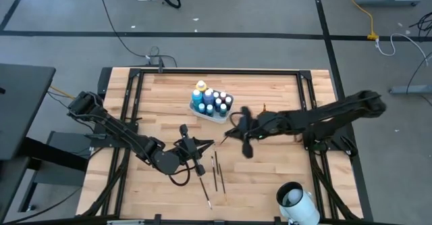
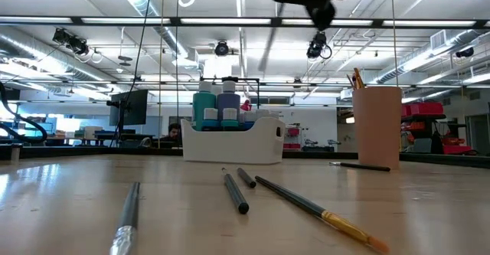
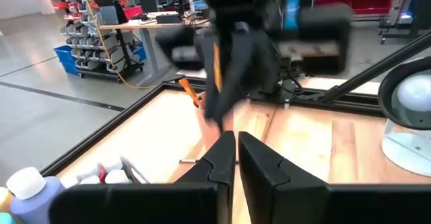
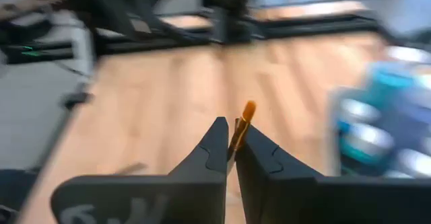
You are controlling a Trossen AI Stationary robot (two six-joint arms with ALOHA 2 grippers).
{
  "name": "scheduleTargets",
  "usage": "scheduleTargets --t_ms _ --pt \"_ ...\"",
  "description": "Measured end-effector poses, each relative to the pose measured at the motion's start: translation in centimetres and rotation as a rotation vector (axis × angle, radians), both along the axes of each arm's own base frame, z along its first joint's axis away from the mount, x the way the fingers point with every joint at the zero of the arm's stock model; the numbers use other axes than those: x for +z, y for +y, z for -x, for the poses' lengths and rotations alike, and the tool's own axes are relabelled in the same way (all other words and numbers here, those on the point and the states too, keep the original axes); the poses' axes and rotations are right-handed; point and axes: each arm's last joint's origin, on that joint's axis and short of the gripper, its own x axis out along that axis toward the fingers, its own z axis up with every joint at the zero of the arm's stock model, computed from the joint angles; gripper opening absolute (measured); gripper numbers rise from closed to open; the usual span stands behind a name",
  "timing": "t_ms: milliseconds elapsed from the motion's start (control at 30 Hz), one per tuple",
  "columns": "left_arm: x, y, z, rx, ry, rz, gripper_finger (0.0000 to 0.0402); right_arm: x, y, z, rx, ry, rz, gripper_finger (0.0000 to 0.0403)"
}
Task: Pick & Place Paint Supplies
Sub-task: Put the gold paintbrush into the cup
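Observation:
A white tray point(image 1: 200, 113) at the table's far middle holds several paint bottles point(image 1: 212, 101), also seen in the low view as paint bottles point(image 2: 217, 106). An orange-brown cup point(image 2: 377, 125) with brushes in it stands right of the tray. Several loose paintbrushes point(image 1: 217, 172) lie on the near middle of the table, flat on their sides as the paintbrushes point(image 2: 235, 191) show. My right gripper point(image 4: 232, 135) hovers high near the tray, shut on a brush. My left gripper point(image 3: 237, 142) is shut and empty, above the loose brushes at the left gripper point(image 1: 206, 144). My right gripper pinches a thin paintbrush between its two fingertips point(image 4: 217, 140), close behind the orange bristle tip point(image 4: 248, 109), which sticks out past the fingers. The brush is lifted clear of the table; in the low view its handle point(image 2: 268, 44) shows as a blurred streak below the gripper.
A white round device point(image 1: 295, 201) stands at the table's near right corner. One brush point(image 2: 360, 165) lies beside the cup. A black frame point(image 1: 216, 71) runs around the wooden tabletop. Bare wood point(image 1: 270, 171) lies right of the loose brushes.

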Motion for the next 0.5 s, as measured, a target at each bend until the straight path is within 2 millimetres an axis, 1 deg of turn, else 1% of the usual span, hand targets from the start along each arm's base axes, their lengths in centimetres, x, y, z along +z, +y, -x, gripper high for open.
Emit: scheduleTargets --t_ms 167,267,367,500 --pt "-0.1 0.0 0.0 0.001 0.009 0.000 0.0025 2.8 -1.3 4.5 -0.173 0.036 0.074 0.0014" --pt "-0.1 0.0 0.0 0.002 0.008 0.000 0.0022 3.9 -2.0 7.3 -0.252 0.058 0.113 0.0014" --pt "-0.1 0.0 0.0 0.002 0.008 0.001 0.0020 4.3 -2.6 9.6 -0.312 0.113 0.130 0.0014" --pt "-0.1 0.1 0.0 0.004 0.008 0.002 0.0021 3.5 -3.1 11.4 -0.342 0.240 0.149 0.0014"
